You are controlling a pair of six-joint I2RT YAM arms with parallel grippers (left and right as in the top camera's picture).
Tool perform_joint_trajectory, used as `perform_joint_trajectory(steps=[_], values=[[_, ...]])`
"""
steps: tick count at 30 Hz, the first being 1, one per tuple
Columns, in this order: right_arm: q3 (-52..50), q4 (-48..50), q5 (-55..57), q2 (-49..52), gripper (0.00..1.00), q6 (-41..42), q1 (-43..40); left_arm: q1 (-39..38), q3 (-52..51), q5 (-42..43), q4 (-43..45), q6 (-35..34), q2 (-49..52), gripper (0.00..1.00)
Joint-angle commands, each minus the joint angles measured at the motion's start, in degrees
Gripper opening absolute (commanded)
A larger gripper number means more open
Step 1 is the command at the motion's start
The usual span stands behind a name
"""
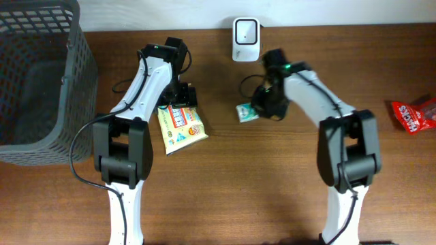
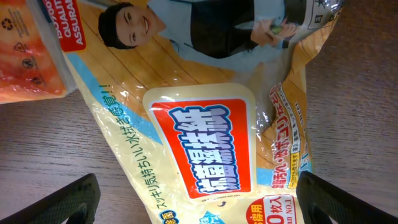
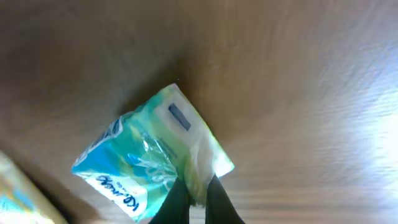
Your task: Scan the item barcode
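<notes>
The right pincer (image 3: 196, 186) is pinching a corner of the green packet (image 3: 137, 149) between its tips, calling for lifting slowly and turning the barcode toward the scanner (image 1: 245, 37) beyond it.

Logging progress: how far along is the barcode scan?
Done: the right gripper is shut on the green packet. In hand: the packet, gripped, apart from the scanner. Left: presenting its barcode to the scanner. The left gripper is open above the yellow bag.
</notes>
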Motion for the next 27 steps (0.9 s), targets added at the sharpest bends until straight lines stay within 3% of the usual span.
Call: perform_joint_trajectory(steps=[1,2,3,4,9,10,11,12,16,20,26,27], values=[[5.97,-5.92,-7.21,-0.13,0.04,-29.68,-4.35,0.04,-0.48,-0.79,0.07,0.31,-0.04,0.99],[7.65,-8.7,-7.17,-0.13,0.06,-34.4,-5.25,0.04,-0.48,-0.79,0.09,0.31,-0.04,0.99],[9.77,-12.22,-5.57,-0.13,0.25,-38.42,-6.29,0.02,-0.48,-0.79,0.22,0.31,-0.04,0.99],[10.69,-13.73,-4.15,-0.13,0.33,-39.19,-6.73,-0.07,-0.48,-0.79,0.31,0.31,-0.04,0.99],[11.98,-18.99,1.31,-0.13,0.46,-43.41,-7.08,-0.28,-0.48,-0.79,0.52,0.31,-0.04,0.99],[11.8,-19.21,1.7,-0.11,0.56,-43.36,-7.08,-0.28,-0.48,-0.79,0.5,0.31,-0.04,0.99],[11.69,-19.5,1.68,-0.11,0.74,-42.05,-7.1,-0.28,-0.48,-0.79,0.48,0.31,-0.04,0.99],[11.69,-19.65,1.7,-0.13,0.8,-39.3,-7.1,-0.28,-0.48,-0.79,0.48,0.31,-0.04,0.99],[10.99,-19.47,1.81,-0.11,0.8,-28.57,-7.13,-0.33,-0.48,-0.79,0.35,0.31,-0.04,0.99],[8.96,-16.83,5.01,-0.11,0.8,-30.38,-7.15,-0.33,-0.48,-0.79,-0.09,0.31,-0.04,0.99],[3.74,-11.34,0.59,-0.11,0.75,-33.33,-7.1,-0.33,-0.48,-0.76,-0.02,0.31,-0.04,0.99],[3.41,-10.88,0.02,-0.11,0.7,-33.33,-7.1,-0.33,-0.48,-0.76,-0.11,0.28,-0.04,0.99]])
